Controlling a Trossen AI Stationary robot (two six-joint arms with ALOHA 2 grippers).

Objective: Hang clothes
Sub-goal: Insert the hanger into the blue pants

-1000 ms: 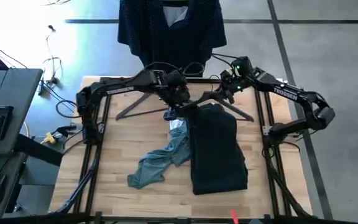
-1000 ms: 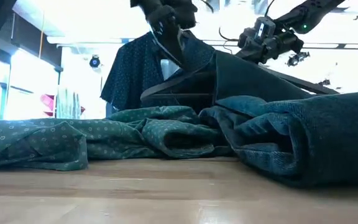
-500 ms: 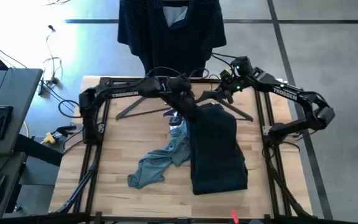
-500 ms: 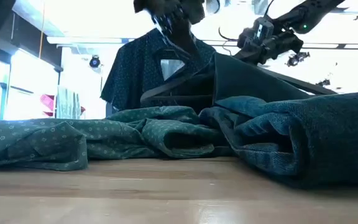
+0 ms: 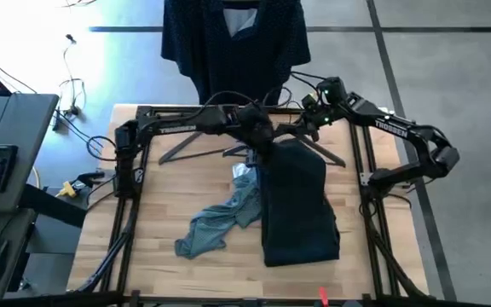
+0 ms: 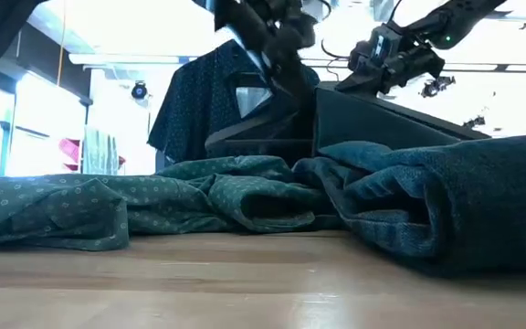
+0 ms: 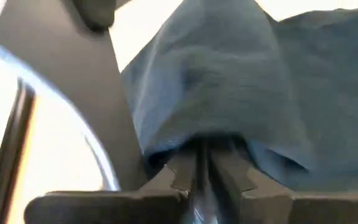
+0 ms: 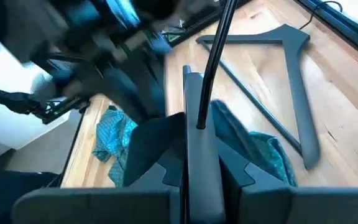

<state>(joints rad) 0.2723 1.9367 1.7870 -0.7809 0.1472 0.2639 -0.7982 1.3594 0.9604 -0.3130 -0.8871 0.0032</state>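
Fingers of the left gripper [image 7: 202, 177] pinch the top edge of the black trousers [image 5: 297, 205] near the table's middle. At about two o'clock from it, the right gripper [image 8: 194, 155] squeezes a dark hanger [image 5: 314, 141]. Another hanger [image 5: 186, 143] lies at ten o'clock. The teal shirt [image 5: 216, 223] lies crumpled at seven o'clock. The navy shirt [image 5: 233, 43] hangs at twelve o'clock, past the table [image 5: 169, 196].

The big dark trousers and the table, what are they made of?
The trousers look like thick woven cloth: the low view shows a rough, matte weave and soft heavy folds. The table looks like pale wood with a smooth finish: long plank strips and grain lines show from above.
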